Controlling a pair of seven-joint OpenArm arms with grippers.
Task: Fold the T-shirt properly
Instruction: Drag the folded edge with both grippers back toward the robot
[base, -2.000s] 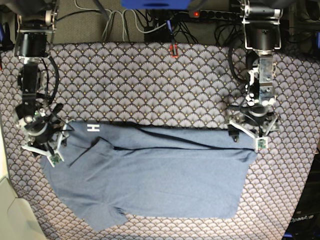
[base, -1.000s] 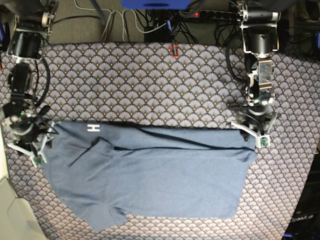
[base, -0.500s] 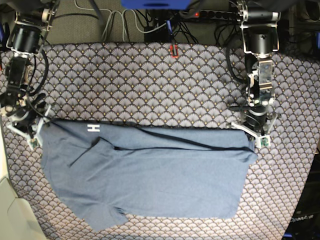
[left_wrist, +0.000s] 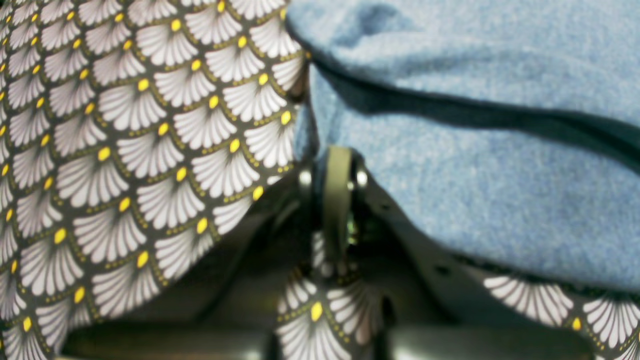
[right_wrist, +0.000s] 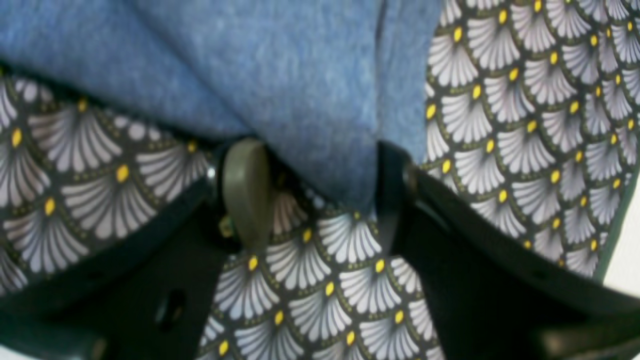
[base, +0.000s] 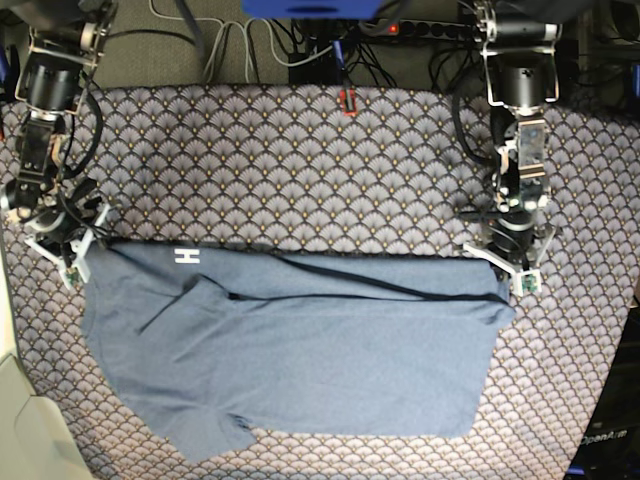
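Note:
The slate-blue T-shirt (base: 300, 350) lies spread on the scallop-patterned tablecloth (base: 300, 170), its top part folded over, with a white letter H (base: 185, 256) near its far left corner. My left gripper (base: 510, 268) is at the shirt's far right corner. In the left wrist view that gripper (left_wrist: 337, 165) is shut, pinching the T-shirt's (left_wrist: 475, 175) edge. My right gripper (base: 72, 250) is at the far left corner. There its jaws (right_wrist: 320, 190) stand open on either side of a tongue of the T-shirt (right_wrist: 310, 100), with one pad (right_wrist: 245, 190) beside the cloth.
Cables and a power strip (base: 440, 28) run beyond the table's far edge, with a small red item (base: 347, 100) at that edge. A pale surface (base: 20, 430) sits at the near left. Both arms stand upright over the cloth's sides.
My left gripper has shut on the shirt's far right corner. My right gripper has moved farther back along the shirt's left edge to its far left corner, still open.

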